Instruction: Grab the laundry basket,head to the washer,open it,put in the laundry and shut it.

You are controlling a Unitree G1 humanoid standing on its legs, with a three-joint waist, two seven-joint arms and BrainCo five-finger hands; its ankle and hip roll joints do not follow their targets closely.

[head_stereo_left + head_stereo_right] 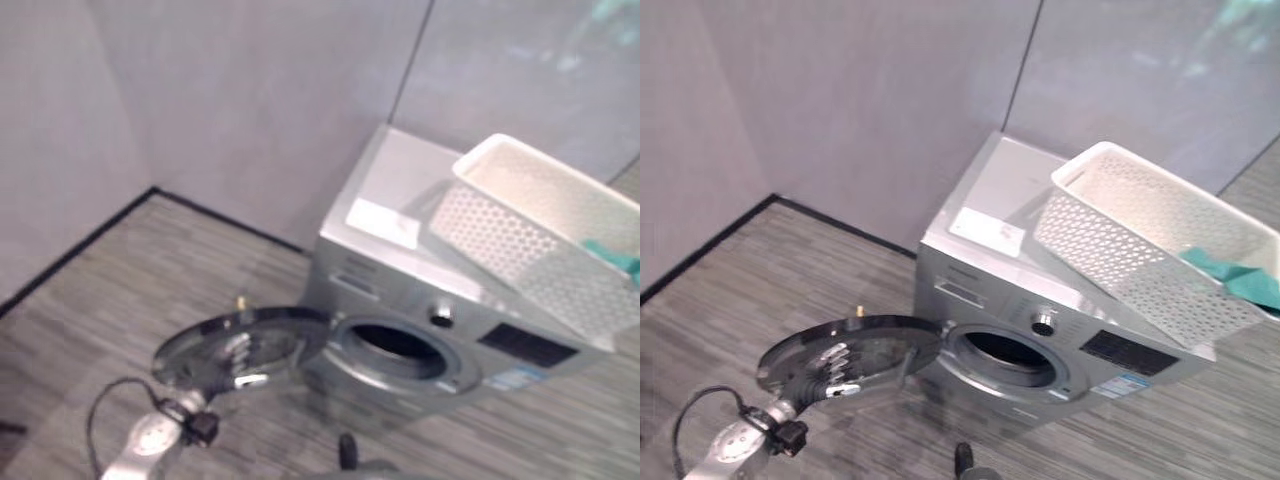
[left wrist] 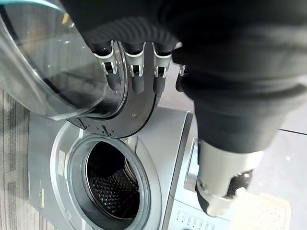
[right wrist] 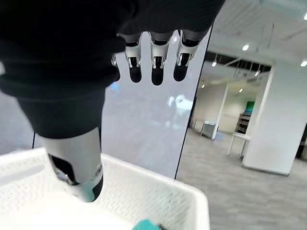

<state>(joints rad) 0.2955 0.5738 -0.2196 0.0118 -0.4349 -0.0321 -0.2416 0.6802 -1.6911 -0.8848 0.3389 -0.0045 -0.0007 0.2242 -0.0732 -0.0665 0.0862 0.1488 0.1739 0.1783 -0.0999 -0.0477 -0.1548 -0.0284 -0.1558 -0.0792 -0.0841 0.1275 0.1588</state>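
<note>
On top of the washer (image 1: 1040,330) sits the laundry basket (image 1: 1140,240), teal laundry (image 1: 1240,280) inside; door (image 1: 855,355) open under the left hand (image 2: 136,72), fingers straight; right hand (image 3: 151,64) relaxed above the basket; pinch the cloth deep before lifting.

Grey striped floor (image 1: 120,290) meets pale grey walls (image 1: 250,90) along a dark skirting strip (image 1: 90,240). A grey wall panel ends beside a lit hall with a white column (image 3: 276,120).
</note>
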